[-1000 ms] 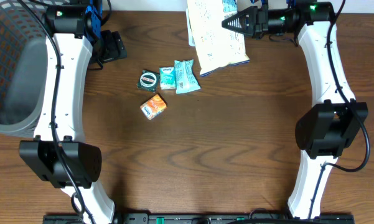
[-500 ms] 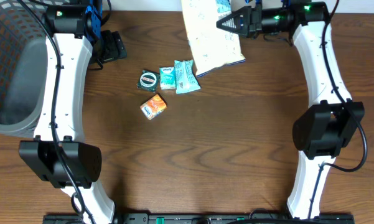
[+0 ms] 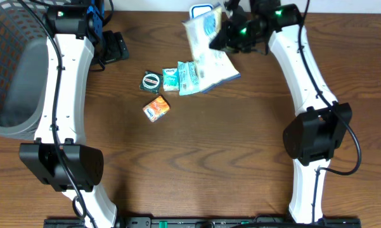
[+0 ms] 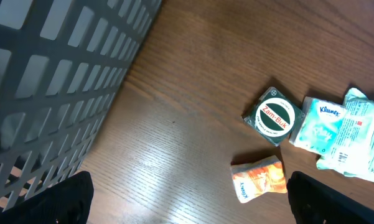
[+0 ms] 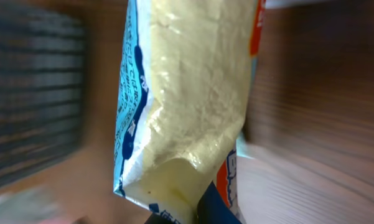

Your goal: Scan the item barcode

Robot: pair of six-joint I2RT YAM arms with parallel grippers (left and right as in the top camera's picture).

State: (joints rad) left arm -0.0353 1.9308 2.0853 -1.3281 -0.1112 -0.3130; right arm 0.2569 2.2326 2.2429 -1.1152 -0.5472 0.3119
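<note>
On the left edge, basket [image 3: 12, 69]: grey mesh, its wall filling the upper left of the left wrist view [image 4: 56, 81].
Left gripper [image 3: 117, 45]: released, its two dark fingers spread wide at the bottom corners of its own camera [image 4: 187, 190]; nothing between them, bare wooden table [image 3: 196, 158] below.
Square box [image 3: 151, 82]: green, marked Zam-Buk, flat on the table [image 4: 272, 117].
Orange packet [image 3: 156, 108]: lying alone, just below the box in the overhead view [image 4: 258, 178].
Tissue pack [image 3: 170, 78]: pale green Kleenex, right beside the tin [image 4: 317, 127].
Teal packet [image 3: 189, 77]: touching the tissue pack's right side [image 4: 361, 140].
Bag [image 3: 206, 44]: the item for scanning, white with blue trim, raised off the table at the top centre and hanging tilted; its lower end reaches down beside the teal packet, though contact cannot be told. Crinkled pale face fills the middle of the right wrist view [image 5: 187, 93].
Right gripper [image 3: 231, 35]: clenched on the bag's edge, one dark finger [image 5: 206, 204] showing under the folded corner.
</note>
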